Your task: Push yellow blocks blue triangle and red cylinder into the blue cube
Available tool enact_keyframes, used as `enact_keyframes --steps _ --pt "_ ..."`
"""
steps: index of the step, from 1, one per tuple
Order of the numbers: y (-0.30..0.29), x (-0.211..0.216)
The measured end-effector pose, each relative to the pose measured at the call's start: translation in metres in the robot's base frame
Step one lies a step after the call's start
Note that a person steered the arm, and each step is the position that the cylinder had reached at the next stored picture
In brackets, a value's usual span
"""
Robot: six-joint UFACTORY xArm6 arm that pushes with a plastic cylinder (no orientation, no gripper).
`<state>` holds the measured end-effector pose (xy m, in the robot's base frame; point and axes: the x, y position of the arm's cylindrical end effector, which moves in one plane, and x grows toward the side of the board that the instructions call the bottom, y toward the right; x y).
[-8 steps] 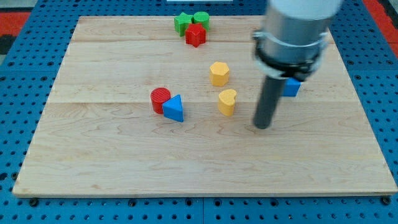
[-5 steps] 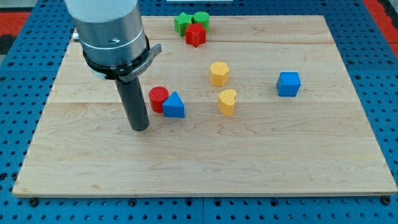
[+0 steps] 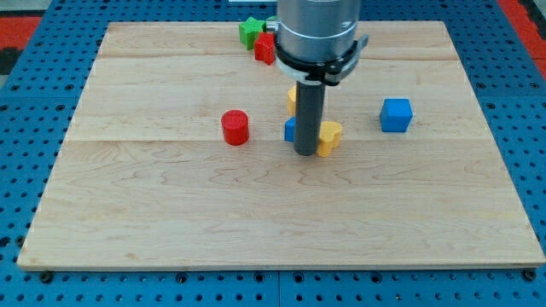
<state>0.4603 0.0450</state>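
We have no claw to report on: our arm ends in a straight dark rod, and my tip [image 3: 305, 152] rests on the wooden board [image 3: 171, 213] near its middle. The tip stands between two blocks. Just at its left, a small piece of the blue triangle [image 3: 290, 130] shows from behind the rod. Touching it on the right is a yellow block [image 3: 330, 138], shaped like a heart. A second yellow block [image 3: 292, 98] sits directly above, mostly hidden by the rod, so only its left edge shows.

The red cylinder [image 3: 235, 127] stands upright by itself to the view's left of the tip, apart from the blue triangle. The blue cube [image 3: 396, 114] lies to the view's right, apart from the near yellow block and touched by nothing.

At the view's top, beside the grey arm body, we see a green block [image 3: 250, 31] and a red block [image 3: 264, 48], both partly covered.
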Motion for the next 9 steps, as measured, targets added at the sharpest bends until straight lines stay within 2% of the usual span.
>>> enact_keyframes --steps 3,4,5,7,9 --pt "0.038 -0.024" --pt "-0.021 0.023" --pt "-0.060 0.011" --pt "-0.038 -0.031" --pt "-0.006 -0.026"
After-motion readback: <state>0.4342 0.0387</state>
